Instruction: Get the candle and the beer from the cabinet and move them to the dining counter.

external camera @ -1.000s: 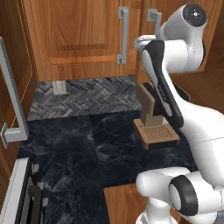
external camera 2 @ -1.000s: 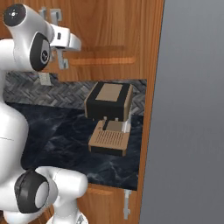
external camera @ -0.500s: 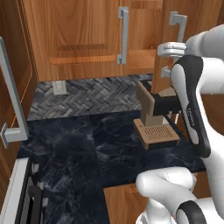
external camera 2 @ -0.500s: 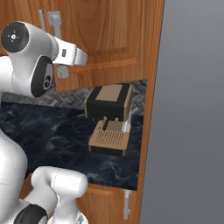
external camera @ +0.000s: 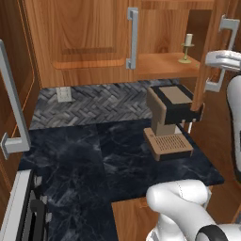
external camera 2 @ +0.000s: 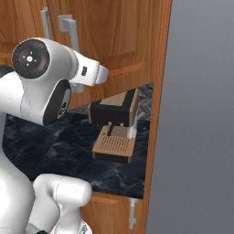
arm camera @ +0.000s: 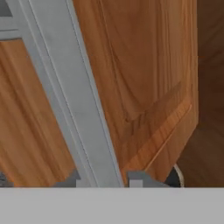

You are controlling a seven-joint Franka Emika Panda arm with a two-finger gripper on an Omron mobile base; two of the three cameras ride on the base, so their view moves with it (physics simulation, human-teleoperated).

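the candle (external camera: 188,40) is standing upright on its small holder, long axis vertical, on the inner shelf (external camera: 164,65) of the cabinet (external camera: 89,42). it is sitting there untouched, and the beer is not visible, so both items seem left to fetch. the right-hand door (external camera: 207,56) is hanging open. the pincer (arm camera: 104,179) is sitting clamped on the door's silver handle (arm camera: 72,96). below, a coffee machine (external camera: 169,117) is resting on the dark worktop (external camera: 84,160).
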